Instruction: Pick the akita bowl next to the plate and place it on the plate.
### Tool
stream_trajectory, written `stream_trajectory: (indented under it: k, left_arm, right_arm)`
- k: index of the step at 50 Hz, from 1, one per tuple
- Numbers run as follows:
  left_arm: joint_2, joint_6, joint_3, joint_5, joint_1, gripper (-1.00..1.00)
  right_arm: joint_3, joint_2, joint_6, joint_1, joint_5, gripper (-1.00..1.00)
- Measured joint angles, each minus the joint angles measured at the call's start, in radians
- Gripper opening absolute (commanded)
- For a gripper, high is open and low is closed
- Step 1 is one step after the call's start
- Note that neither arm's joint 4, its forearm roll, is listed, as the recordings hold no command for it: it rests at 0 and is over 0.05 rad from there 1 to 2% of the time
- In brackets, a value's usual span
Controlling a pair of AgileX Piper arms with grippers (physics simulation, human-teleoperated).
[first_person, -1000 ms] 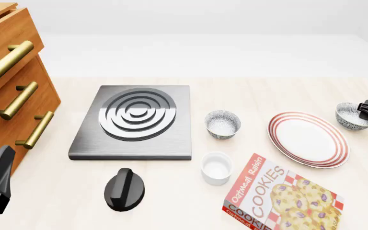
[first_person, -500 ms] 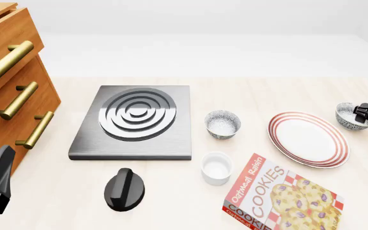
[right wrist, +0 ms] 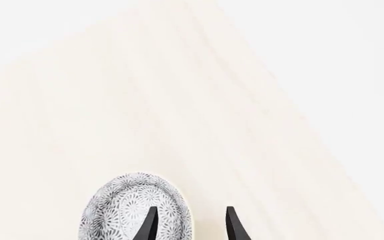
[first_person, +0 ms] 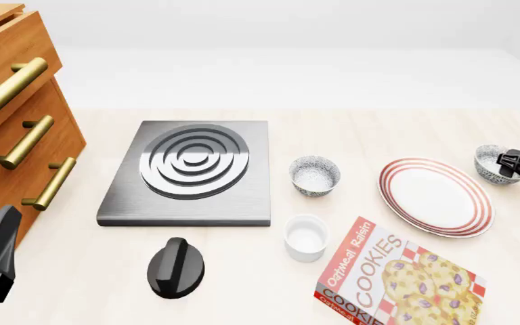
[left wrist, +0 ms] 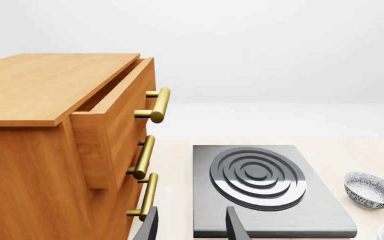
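The akita bowl (first_person: 493, 163) sits on the table just beside the plate (first_person: 435, 196), at its far right edge. My right gripper (right wrist: 190, 226) straddles the bowl's rim, fingers parted, gripping nothing. My left gripper (left wrist: 190, 226) hovers open by the drawers (left wrist: 58, 150).

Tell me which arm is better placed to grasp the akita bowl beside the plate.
Right. Its tool already straddles the rim of the akita bowl just beyond the plate, jaws apart. The left tool sits far off by the wooden drawers, pointing at the stove plate.
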Motion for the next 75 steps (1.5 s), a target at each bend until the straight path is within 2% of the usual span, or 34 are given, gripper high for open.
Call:
stream_trajectory:
  k: [4, 5, 33, 75]
  left_arm:
    - [0.000, 0.000, 0.000, 0.000, 0.000, 1.00]
    - [0.000, 0.000, 0.000, 0.000, 0.000, 1.00]
    - [0.000, 0.000, 0.000, 0.000, 0.000, 1.00]
    - [0.000, 0.000, 0.000, 0.000, 0.000, 1.00]
  right_arm:
    - [0.003, 0.002, -0.001, 0.001, -0.003, 1.00]
    - [0.003, 0.002, -0.001, 0.001, -0.003, -1.00]
    - [-0.024, -0.003, 0.020, 0.010, 0.038, -1.00]
    - [-0.097, -0.038, 0.149, 0.060, 0.198, -1.00]
